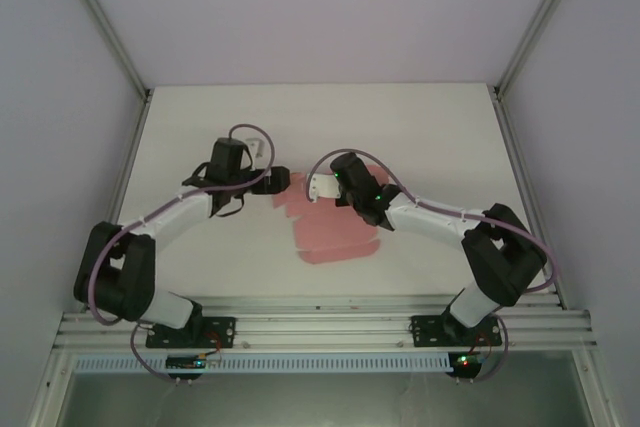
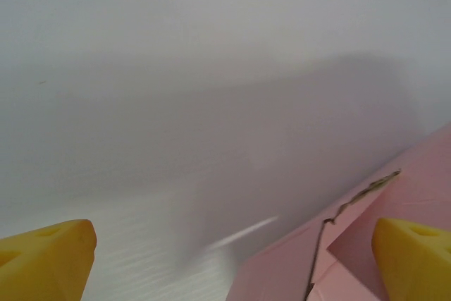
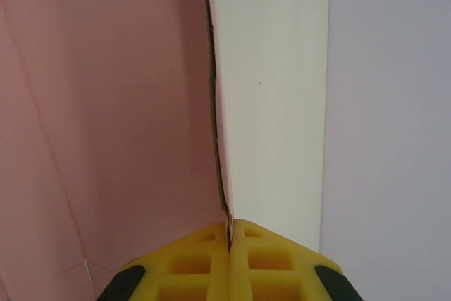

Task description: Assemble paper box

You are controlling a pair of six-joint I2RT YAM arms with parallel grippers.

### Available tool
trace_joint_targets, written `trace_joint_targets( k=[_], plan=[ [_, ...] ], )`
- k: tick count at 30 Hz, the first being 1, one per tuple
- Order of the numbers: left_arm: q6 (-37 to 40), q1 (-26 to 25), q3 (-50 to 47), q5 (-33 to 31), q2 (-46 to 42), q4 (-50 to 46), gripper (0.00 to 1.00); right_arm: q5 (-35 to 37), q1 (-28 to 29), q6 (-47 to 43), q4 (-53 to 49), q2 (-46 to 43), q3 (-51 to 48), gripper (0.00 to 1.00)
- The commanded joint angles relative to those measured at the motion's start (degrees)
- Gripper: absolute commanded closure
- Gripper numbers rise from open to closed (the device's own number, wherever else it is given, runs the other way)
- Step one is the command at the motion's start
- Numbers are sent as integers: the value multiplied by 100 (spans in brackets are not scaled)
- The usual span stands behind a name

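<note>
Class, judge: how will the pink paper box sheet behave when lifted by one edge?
Probably floppy: the paper box is thin card, with one flap bent up in the right end effector while the rest lies flat. Likely light; it may fold at its creases.

Most of paper box (image 2: 416, 195) beyond the edge.

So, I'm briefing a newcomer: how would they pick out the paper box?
Start at the white table and look to its middle. The paper box lies there as a mostly flat sheet, its far edge pinched by the right hand. Nothing else there is pink.
</note>
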Motion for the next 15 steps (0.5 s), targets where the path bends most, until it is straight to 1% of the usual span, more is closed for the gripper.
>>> trace_joint_targets(
  k=[1,3,6,9,13,15],
  plan=[
    [482,-147,252,513,263,289,0,-168,12,437,-78,-100,67,100],
    [527,-228,300,531,408,287,0,-229,-5,588,-132,-125,86,100],
    [440,-353,302,373,558,486,0,-308,-18,848,-208,-160,106,100],
    [188,-463,231,97,655,959,0,-321,-1,1012,-167,-219,30,100],
    [-355,-525,31,-296,746,1767,0,-427,28,1109,-103,-327,-172,100],
    [-555,-523,-93,-368,747,2090,1,-567,32,1224,-34,-409,-274,100]
  ],
)
